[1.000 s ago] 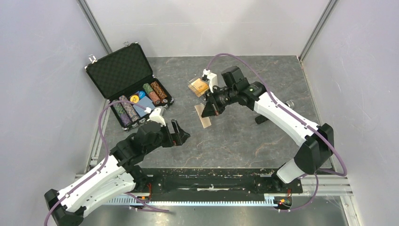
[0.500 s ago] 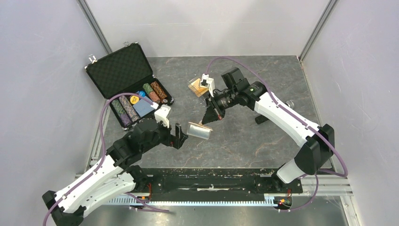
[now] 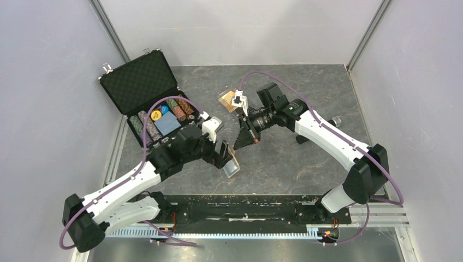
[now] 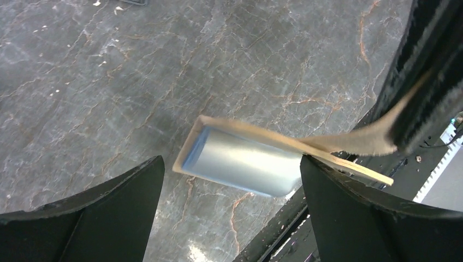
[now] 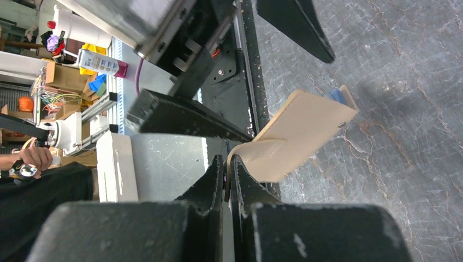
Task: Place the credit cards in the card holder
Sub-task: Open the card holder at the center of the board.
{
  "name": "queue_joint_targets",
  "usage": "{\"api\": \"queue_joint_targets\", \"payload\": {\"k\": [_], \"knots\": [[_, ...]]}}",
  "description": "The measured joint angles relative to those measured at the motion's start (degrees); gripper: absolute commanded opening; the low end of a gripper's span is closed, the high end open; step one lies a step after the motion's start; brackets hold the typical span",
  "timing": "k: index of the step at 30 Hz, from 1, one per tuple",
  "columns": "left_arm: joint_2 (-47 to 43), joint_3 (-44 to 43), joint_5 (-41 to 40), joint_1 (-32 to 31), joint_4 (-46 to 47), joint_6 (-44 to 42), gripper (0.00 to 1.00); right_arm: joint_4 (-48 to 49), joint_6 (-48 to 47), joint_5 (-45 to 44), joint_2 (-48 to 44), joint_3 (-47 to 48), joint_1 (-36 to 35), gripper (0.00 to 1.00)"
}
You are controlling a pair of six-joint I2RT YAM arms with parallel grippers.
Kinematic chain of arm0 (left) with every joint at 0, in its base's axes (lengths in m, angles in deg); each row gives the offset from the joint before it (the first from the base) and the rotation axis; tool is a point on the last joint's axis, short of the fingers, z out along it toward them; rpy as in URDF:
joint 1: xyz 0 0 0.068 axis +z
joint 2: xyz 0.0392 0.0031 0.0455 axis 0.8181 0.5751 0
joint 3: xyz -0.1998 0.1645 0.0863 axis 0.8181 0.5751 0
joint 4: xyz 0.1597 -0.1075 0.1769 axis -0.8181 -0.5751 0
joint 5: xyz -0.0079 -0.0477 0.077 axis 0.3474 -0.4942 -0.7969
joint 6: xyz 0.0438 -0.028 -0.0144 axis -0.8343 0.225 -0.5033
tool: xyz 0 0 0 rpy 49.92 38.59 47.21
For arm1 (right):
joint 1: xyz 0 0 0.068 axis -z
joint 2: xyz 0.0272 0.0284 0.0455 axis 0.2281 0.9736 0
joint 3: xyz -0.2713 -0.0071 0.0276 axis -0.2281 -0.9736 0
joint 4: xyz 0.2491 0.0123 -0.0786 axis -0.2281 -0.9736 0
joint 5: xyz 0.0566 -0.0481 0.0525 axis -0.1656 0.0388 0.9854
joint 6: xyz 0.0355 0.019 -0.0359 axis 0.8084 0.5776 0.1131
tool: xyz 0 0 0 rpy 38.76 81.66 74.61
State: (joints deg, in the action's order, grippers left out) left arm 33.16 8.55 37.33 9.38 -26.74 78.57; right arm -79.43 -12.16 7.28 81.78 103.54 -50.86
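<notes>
Your right gripper (image 5: 226, 164) holds the card holder (image 5: 306, 128) by its tan flap, with the jaws pinching it, above the middle of the tabletop, toward the near edge. Your left gripper (image 4: 230, 161) has its jaws spread, one on each side of the holder's light blue pocket.

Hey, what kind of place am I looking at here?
Probably a robotics lab work cell: a white left arm and right arm bolted to a black rail at a grey marbled table, pale panel walls on aluminium posts, and cardboard boxes and clutter beyond.
</notes>
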Motion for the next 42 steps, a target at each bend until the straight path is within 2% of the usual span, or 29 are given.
{"api": "queue_joint_targets", "payload": {"k": [7, 14, 19, 28, 34, 42], "knots": [[5.4, -1.4, 1.9, 0.0, 3.3, -0.2, 1.00, 0.9, 0.5, 1.5, 0.0, -0.5, -0.3, 0.00], [5.8, -2.0, -2.0, -0.2, 3.9, -0.3, 0.99, 1.2, 0.5, 1.6, 0.0, -1.4, -0.4, 0.00], [6.3, -2.1, -0.4, -0.2, 4.7, -1.4, 0.97, 1.2, 0.4, 2.0, 0.0, -1.5, -0.4, 0.00], [7.3, -2.4, 1.1, -0.1, 4.1, -3.5, 1.00, 0.3, 0.4, 1.1, 0.2, -1.7, -0.4, 0.00], [0.9, -2.4, 1.5, -0.2, 2.5, -10.8, 1.00, 0.7, 0.4, 0.4, 0.3, -1.7, -0.4, 0.00], [-4.9, -2.4, 6.9, -0.2, -1.6, -27.5, 1.00, 0.9, -0.5, 1.3, 0.3, -3.3, -0.4, 0.00]]}}
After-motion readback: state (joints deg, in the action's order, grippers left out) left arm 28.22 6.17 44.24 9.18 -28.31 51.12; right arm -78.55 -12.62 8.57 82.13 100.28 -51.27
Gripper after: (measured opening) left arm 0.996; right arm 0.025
